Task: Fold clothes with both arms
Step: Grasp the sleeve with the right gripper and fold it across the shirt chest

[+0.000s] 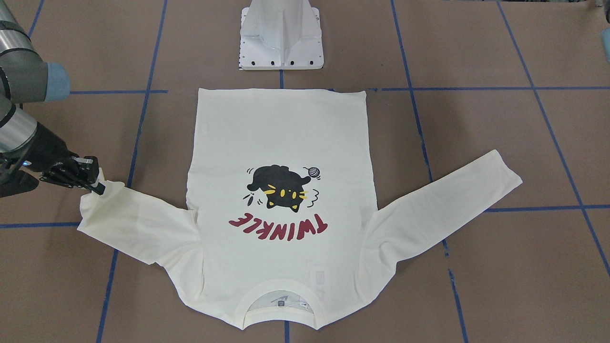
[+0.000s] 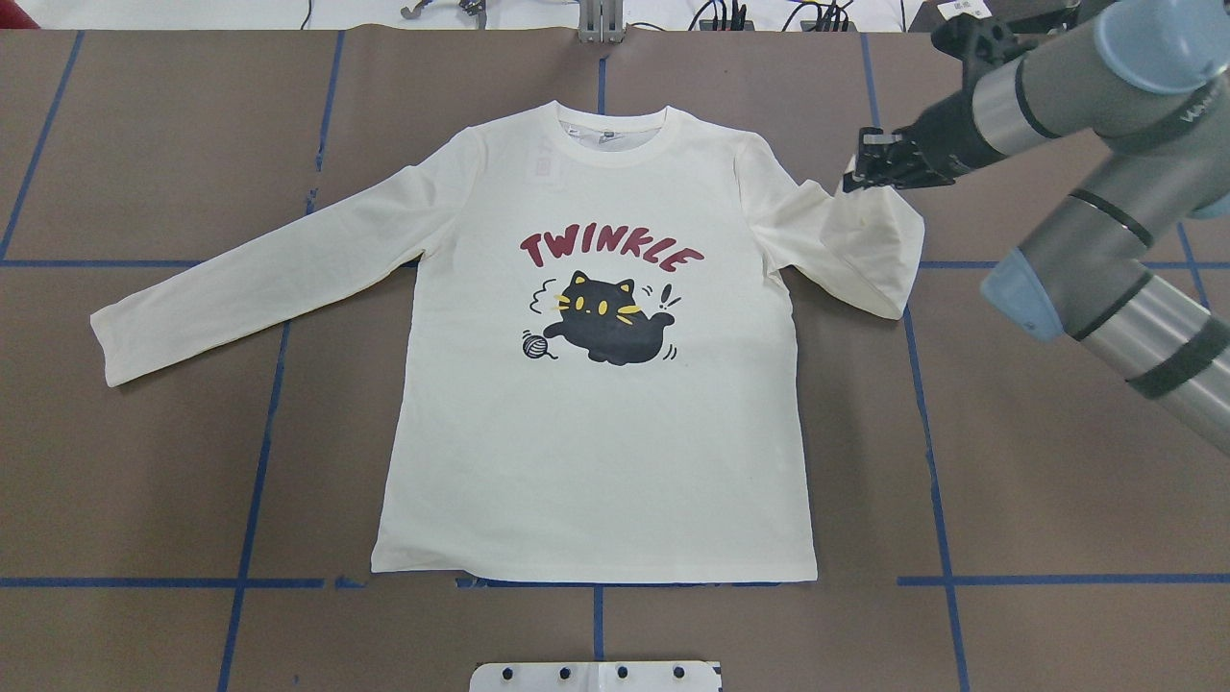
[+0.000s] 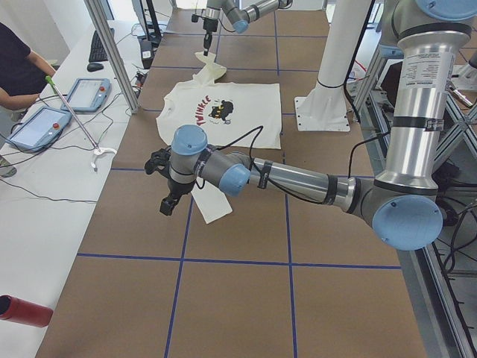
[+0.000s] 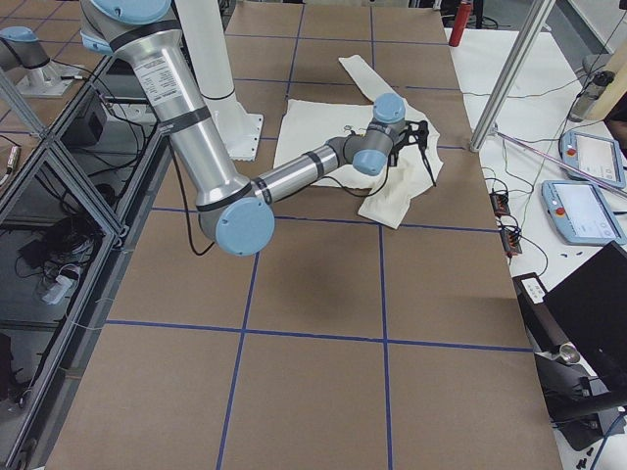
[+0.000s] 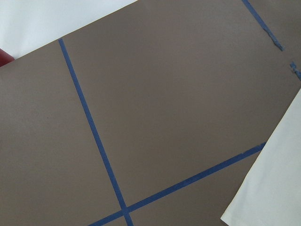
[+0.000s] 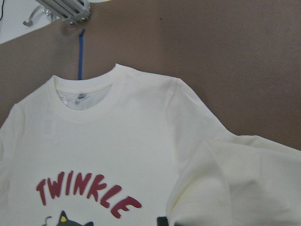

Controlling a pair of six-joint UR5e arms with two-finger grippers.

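while right gripper pinches one cuff, left arm waits by the other sleeve

cream-white long-sleeved t-shirt (image 2: 596, 461) lies flat in the centre of the overhead frame on the brown paper-covered table with blue tape grid (image 2: 1057, 461). collar is toward the top edge, hem toward the bottom. black cat print with red "twinkle" lettering (image 2: 610, 317) faces up.

right arm's black two-finger gripper (image 2: 860, 178) is at upper right of the overhead frame. its fingers are pressed together on the cuff end of the sleeve on that side (image 2: 855, 240). the cuff is raised off the table and the sleeve doubles back toward the shoulder. this reads as the first fold, with the sleeve likely meant to go in over the body. holding at the very cuff makes sense, since the whole sleeve follows one pull.

opposite sleeve (image 2: 259, 274) lies stretched out flat to centre left, nothing touching it. left arm's black gripper (image 3: 168, 200) shows only in the left side view, hanging above the table near that cuff. can't tell if its fingers are spread or together. its wrist camera sees bare table and a cloth edge at lower right, so it is probably staged for the mirror fold.

white pedestal base (image 1: 281, 38) sits top centre of the front view, just beyond the hem. task looks barely begun, with the body not yet folded.
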